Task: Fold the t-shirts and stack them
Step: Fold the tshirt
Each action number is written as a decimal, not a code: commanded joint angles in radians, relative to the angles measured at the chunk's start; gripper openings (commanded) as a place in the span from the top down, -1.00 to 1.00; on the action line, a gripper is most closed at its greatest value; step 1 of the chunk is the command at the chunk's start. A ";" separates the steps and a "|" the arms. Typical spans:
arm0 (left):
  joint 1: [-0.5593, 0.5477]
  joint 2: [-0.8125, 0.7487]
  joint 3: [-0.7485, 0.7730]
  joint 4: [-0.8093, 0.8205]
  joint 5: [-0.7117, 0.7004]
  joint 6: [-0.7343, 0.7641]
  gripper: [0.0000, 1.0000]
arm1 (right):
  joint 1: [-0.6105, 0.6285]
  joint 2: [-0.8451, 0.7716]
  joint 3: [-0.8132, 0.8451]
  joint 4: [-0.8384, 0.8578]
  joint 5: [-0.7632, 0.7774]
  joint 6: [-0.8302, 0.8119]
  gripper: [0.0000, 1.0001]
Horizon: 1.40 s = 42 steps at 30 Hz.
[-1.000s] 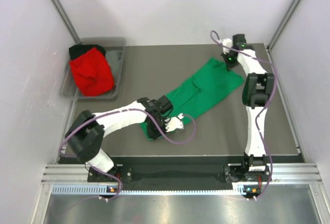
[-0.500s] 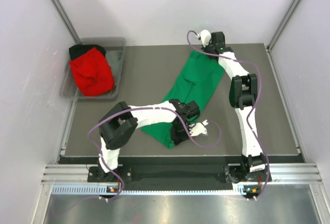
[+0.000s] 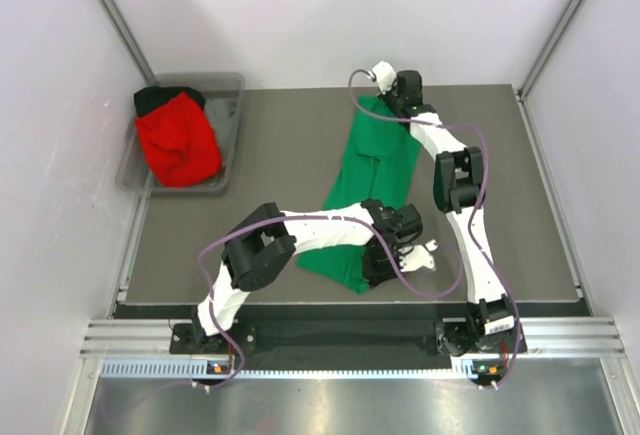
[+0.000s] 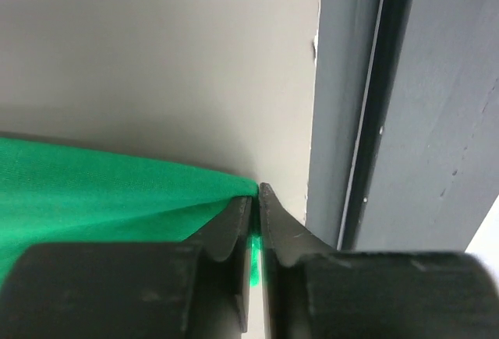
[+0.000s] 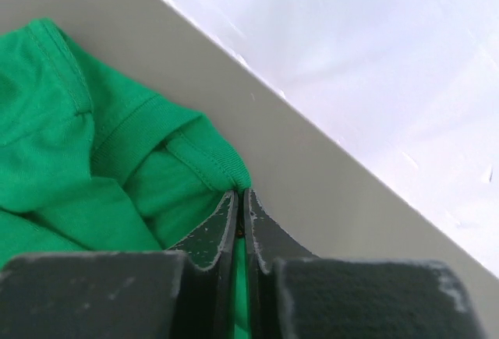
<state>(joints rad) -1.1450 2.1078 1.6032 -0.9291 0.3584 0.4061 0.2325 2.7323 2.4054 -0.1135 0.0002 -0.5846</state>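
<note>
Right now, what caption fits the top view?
Left gripper and right gripper pinch ends of the green shirt; red shirt lies in bin.

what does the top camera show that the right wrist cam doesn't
Only the top view: the whole green shirt, the left gripper pinching its near end, and the red shirt and black shirt in the grey bin. Only the right wrist view: the shirt's stitched hems up close. Both: the right gripper shut on the green shirt's far end.
</note>
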 commanded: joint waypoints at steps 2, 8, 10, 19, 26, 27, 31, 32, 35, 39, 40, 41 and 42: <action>-0.024 0.000 0.086 -0.027 0.016 -0.042 0.48 | 0.039 -0.005 0.067 0.233 0.033 0.009 0.48; -0.032 -0.143 0.096 -0.046 -0.070 -0.062 -0.66 | 0.012 -0.248 -0.152 0.371 0.136 0.098 -0.50; -0.032 -0.207 0.144 -0.085 -0.082 -0.064 -0.77 | -0.001 -0.396 -0.238 0.342 0.159 0.143 -0.55; 0.258 -0.419 0.068 -0.021 -0.006 -0.223 -0.98 | -0.058 -1.123 -0.903 -0.105 -0.158 0.641 -0.54; 0.600 -0.578 -0.273 0.231 0.076 -0.512 -0.44 | -0.082 -1.445 -1.590 -0.137 -0.633 1.027 -0.36; 0.651 -0.601 -0.310 0.251 0.086 -0.532 -0.43 | -0.082 -1.518 -1.752 -0.099 -0.701 1.134 -0.34; 0.722 -0.595 -0.423 0.277 0.158 -0.589 -0.40 | -0.075 -1.626 -1.970 -0.091 -0.674 1.247 -0.32; 0.731 -0.592 -0.433 0.277 0.172 -0.596 -0.38 | -0.067 -1.629 -1.977 -0.107 -0.654 1.237 -0.32; 0.783 -0.560 -0.462 0.267 0.186 -0.616 -0.36 | -0.033 -1.577 -1.982 -0.097 -0.647 1.270 -0.29; 0.843 -0.464 -0.474 0.243 0.253 -0.622 -0.24 | 0.053 -1.504 -1.987 -0.087 -0.634 1.312 -0.23; 0.844 -0.450 -0.480 0.243 0.258 -0.622 -0.22 | 0.068 -1.493 -1.987 -0.090 -0.631 1.318 -0.22; 0.843 -0.428 -0.485 0.248 0.264 -0.625 -0.20 | 0.097 -1.484 -1.988 -0.092 -0.628 1.324 -0.21; 0.843 -0.416 -0.489 0.248 0.275 -0.627 -0.11 | 0.111 -1.467 -1.984 -0.101 -0.626 1.336 -0.19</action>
<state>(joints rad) -0.3008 1.6524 1.1385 -0.7059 0.5625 -0.1993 0.2939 1.2377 0.4000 -0.2249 -0.6361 0.6933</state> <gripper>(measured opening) 0.582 0.604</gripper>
